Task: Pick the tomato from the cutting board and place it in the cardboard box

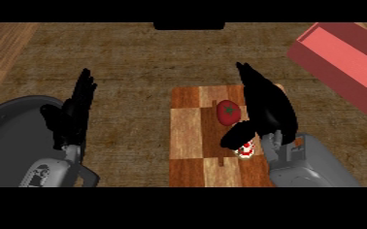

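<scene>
A red tomato (228, 112) with a green stem spot lies on the checkered wooden cutting board (188, 136), near its upper right part. My right hand (269, 106) hovers at the board's right edge, just right of the tomato, fingers straight and pointing away, thumb angled down-left below the tomato. It holds nothing. The pink cardboard box (337, 58) sits at the far right, partly cut off by the view's edge. My left hand (72, 111) rests at the left with fingers up, well apart from the board.
A small red-and-white object (246, 150) lies on the board under my right thumb. The counter has a brown speckled top, with a lighter wooden strip (14, 43) at far left.
</scene>
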You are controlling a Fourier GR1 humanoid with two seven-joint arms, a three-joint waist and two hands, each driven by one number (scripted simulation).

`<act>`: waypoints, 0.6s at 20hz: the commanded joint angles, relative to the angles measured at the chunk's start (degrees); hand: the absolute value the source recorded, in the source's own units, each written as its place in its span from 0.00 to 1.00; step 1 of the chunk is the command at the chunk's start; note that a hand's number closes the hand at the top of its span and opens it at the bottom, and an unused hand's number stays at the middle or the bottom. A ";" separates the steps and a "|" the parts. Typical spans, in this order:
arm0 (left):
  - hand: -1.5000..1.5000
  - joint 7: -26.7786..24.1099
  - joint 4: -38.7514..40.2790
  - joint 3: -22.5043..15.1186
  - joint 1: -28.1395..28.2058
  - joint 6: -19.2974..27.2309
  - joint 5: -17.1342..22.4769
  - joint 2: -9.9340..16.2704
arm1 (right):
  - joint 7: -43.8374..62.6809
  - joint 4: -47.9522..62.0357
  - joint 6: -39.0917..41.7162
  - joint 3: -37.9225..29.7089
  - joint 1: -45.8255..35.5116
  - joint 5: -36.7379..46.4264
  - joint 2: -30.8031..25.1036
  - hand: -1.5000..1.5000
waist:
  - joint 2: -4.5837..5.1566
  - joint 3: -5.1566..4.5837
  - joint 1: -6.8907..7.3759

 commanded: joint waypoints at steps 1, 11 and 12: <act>0.50 -1.11 5.31 0.48 4.03 0.42 -0.95 0.04 | 9.55 5.22 2.65 0.33 -1.39 1.66 2.72 0.00 | 0.79 -0.88 0.16; 0.50 1.87 3.99 3.30 2.62 -1.40 0.34 2.84 | 9.86 8.42 3.08 -2.13 -1.53 5.81 7.48 0.00 | 0.51 -0.80 -0.47; 0.50 1.81 3.69 1.76 2.86 -0.35 -0.62 1.23 | 12.64 10.00 3.05 -0.83 -3.85 7.29 11.19 0.00 | 0.52 -0.83 -0.11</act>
